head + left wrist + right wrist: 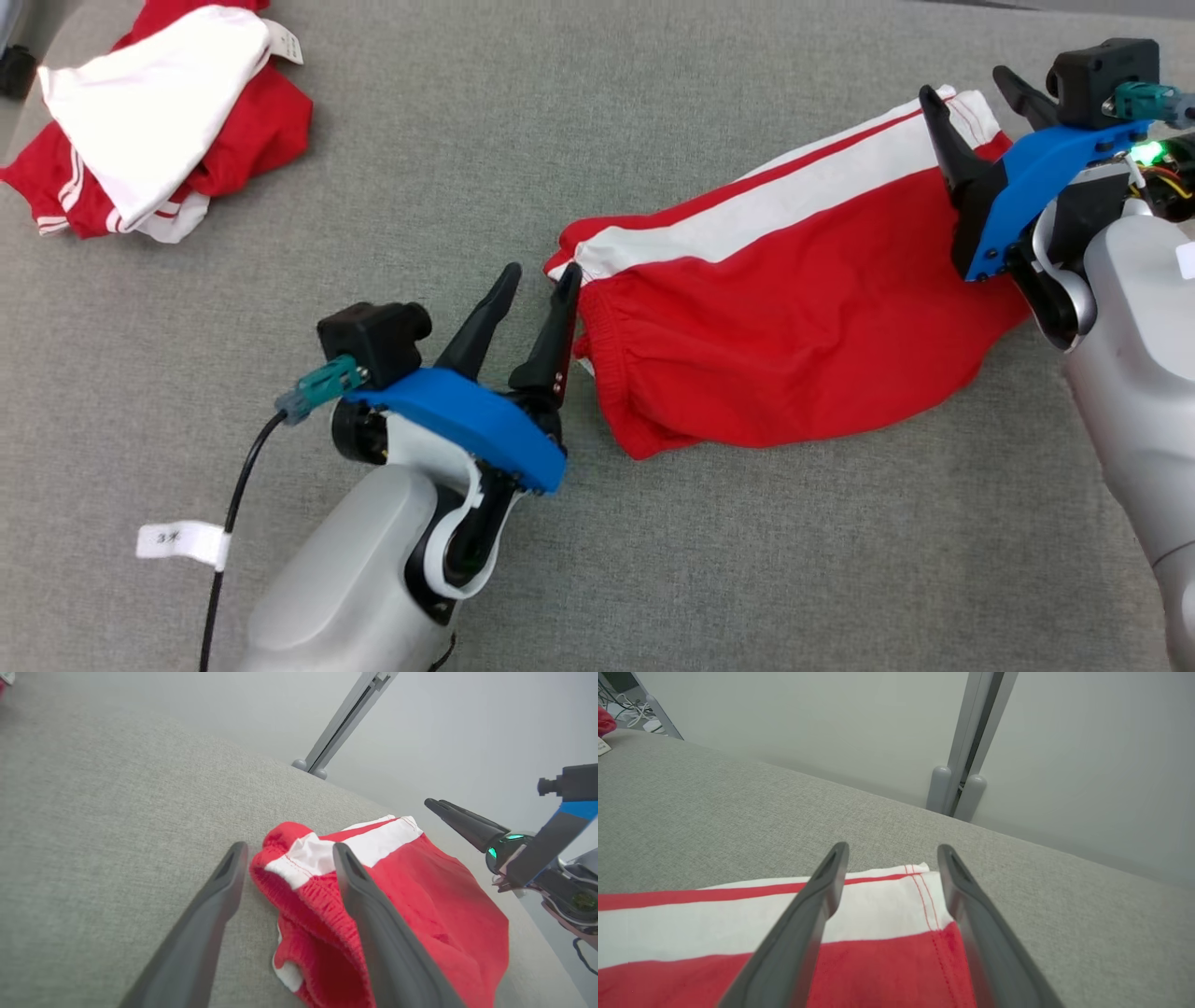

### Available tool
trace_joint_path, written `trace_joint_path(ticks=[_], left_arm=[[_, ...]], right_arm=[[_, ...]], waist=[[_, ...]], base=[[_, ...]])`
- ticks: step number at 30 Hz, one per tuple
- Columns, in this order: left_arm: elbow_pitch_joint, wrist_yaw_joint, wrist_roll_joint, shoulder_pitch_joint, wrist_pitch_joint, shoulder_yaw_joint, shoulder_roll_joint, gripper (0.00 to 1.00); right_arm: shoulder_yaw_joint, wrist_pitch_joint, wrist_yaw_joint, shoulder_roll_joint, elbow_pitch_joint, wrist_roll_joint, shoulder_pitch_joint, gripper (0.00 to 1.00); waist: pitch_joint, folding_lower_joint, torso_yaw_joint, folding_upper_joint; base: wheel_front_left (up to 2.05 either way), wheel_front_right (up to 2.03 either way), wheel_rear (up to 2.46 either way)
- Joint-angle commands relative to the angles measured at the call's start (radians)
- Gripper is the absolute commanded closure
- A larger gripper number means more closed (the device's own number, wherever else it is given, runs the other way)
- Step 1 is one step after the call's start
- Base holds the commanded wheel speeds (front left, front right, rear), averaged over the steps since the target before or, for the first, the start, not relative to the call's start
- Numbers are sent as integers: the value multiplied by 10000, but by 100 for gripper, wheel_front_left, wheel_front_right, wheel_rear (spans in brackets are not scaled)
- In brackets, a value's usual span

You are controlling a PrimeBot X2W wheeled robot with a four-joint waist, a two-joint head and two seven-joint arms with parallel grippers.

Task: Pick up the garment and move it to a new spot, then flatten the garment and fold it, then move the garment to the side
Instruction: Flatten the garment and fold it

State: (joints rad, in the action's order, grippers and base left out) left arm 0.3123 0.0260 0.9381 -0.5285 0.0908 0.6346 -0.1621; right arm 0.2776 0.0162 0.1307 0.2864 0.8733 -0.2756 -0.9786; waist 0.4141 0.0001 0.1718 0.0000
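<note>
The garment [784, 317] is a pair of red shorts with a white side stripe, lying folded across the grey cloth surface from centre to right. At its waistband end my left gripper [540, 273] stands open, fingers apart, with nothing held; in the left wrist view the elastic waistband corner [299, 868] lies between and under the left gripper [289, 851]. My right gripper [966, 89] is open above the hem end, and the right wrist view shows the right gripper [891, 851] spread over the white-striped hem [887, 905], not gripping it.
A heap of red and white clothes [159, 121] lies at the far left corner. The grey cloth surface [523, 579] ends at a far edge before a pale wall with a grey post [966, 765]. A black cable [224, 541] hangs by my left forearm.
</note>
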Motion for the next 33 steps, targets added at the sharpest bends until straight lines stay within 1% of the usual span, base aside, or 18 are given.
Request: trace_joint_path(ticks=[1, 5, 10, 14, 19, 27, 28, 29, 31, 32, 33], left_arm=[[-195, 81, -223, 222, 197, -6, -260, 0], [-753, 116, -387, 716, 676, -202, -761, 0], [-1175, 468, -672, 1308, 1243, -662, -1403, 0], [-1479, 764, -900, 1741, 1501, -990, -1740, 0], [-1715, 1135, -1170, 2155, 1643, -1304, -1902, 0], [-1798, 1213, -1236, 2554, 1714, -1632, -1763, 0], [-1810, 1180, -1223, 2591, 1722, -1671, -1739, 0], [-1822, 1155, -1233, 2622, 1729, -1708, -1717, 0], [-1849, 1122, -1285, 2643, 1742, -1799, -1679, 0], [-1864, 1097, -1317, 2667, 1746, -1837, -1662, 0], [-1880, 1082, -1349, 2704, 1751, -1861, -1648, 0]], right_arm=[[185, -103, 1, 156, 104, -135, -158, 0], [633, -18, 1, 552, 269, -516, -11, 0], [964, 531, 1, 1134, 486, -1122, 401, 0], [1162, 1242, 1, 1452, 623, -1707, 760, 0], [1142, 1943, 1, 1613, 766, -2287, 1083, 0], [1300, 2732, 3, 1262, 940, -2850, 1317, 0], [1331, 2759, 4, 1217, 928, -2915, 1324, 24], [1352, 2793, 6, 1152, 922, -2984, 1336, 53], [1399, 2762, 15, 1070, 890, -3067, 1335, 71], [1396, 2666, 15, 1059, 872, -3088, 1318, 89], [1399, 2582, 13, 1056, 861, -3104, 1310, 100]], waist=[[-167, -1, -30, 0], [-535, -1, -19, 0], [-914, -1, 38, 0], [-1019, -1, 96, 0], [-878, -1, 213, 0], [-688, -1, 444, 0], [-686, -1, 463, 0], [-691, -1, 478, 0], [-702, -1, 492, 0], [-711, -1, 490, 0], [-728, -1, 480, 0]], base=[[0, 0, 0], [0, 0, 0], [0, 0, 0], [0, 0, 0], [0, 0, 0], [0, 0, 0], [0, 0, 0], [0, 0, 0], [0, 0, 0], [0, 0, 0], [0, 0, 0]])
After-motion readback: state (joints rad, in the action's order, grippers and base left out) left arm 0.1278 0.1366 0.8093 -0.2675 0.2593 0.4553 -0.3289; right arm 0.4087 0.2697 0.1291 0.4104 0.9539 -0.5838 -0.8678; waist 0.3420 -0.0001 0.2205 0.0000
